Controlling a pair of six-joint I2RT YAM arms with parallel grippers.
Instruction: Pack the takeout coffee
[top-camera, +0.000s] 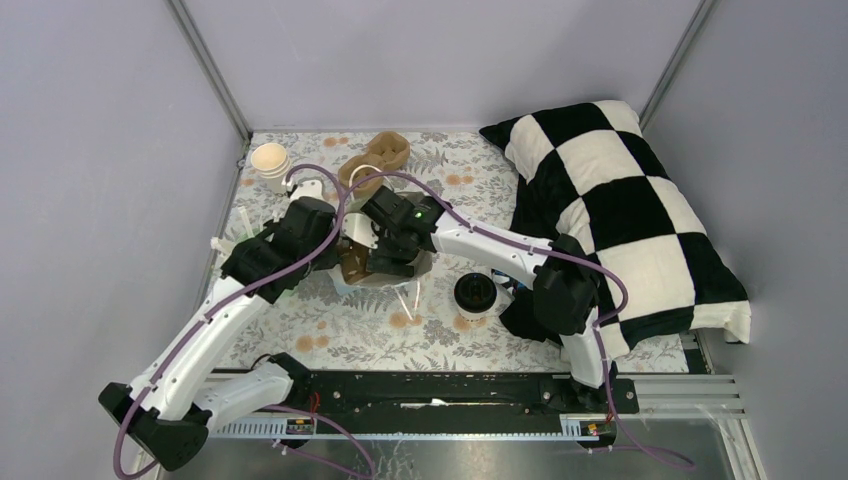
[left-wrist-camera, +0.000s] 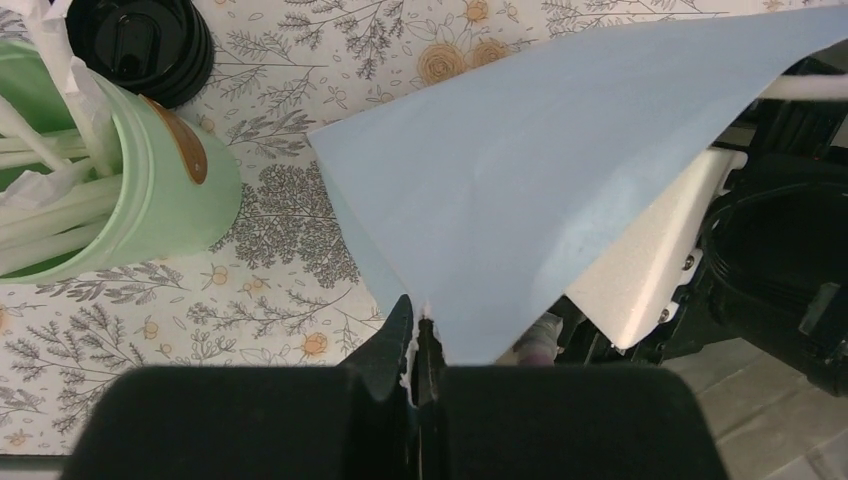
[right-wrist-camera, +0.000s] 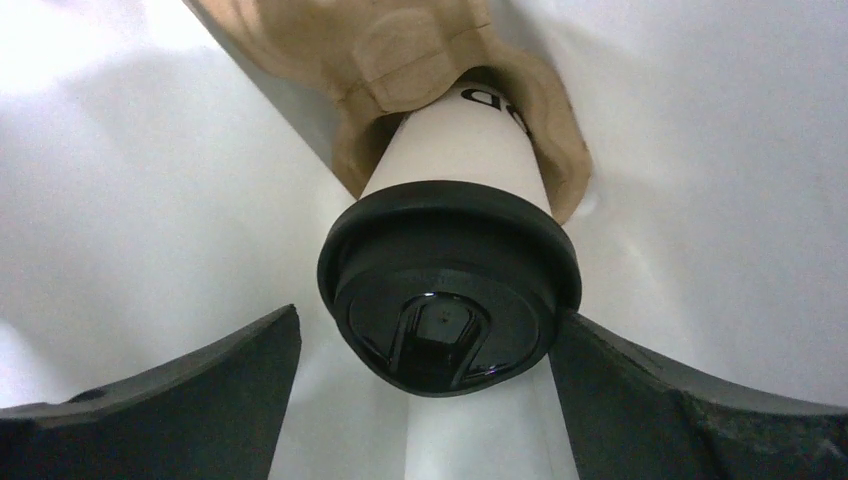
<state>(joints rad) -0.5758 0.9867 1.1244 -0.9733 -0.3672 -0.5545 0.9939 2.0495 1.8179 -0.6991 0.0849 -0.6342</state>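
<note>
In the left wrist view my left gripper (left-wrist-camera: 420, 345) is shut on the lower corner of the blue bag (left-wrist-camera: 560, 180). Inside the bag, a white paper cup (right-wrist-camera: 455, 135) with a black lid (right-wrist-camera: 450, 290) stands in a brown pulp carrier (right-wrist-camera: 400, 60). My right gripper (right-wrist-camera: 425, 325) is open around that lid. Its left finger stands apart from the lid and its right finger is at the rim. A second lidded coffee cup (top-camera: 475, 292) stands on the table to the right of the bag. From above, both grippers meet at the bag, the left (top-camera: 300, 228) and the right (top-camera: 388, 255).
A mint-green cup (left-wrist-camera: 140, 190) with white sticks stands left of the bag, a black lid (left-wrist-camera: 140, 45) behind it. Lidless cream cups (top-camera: 270, 162) are stacked at the back left. A brown carrier (top-camera: 385, 155) lies at the back. A checkered pillow (top-camera: 620, 210) fills the right side.
</note>
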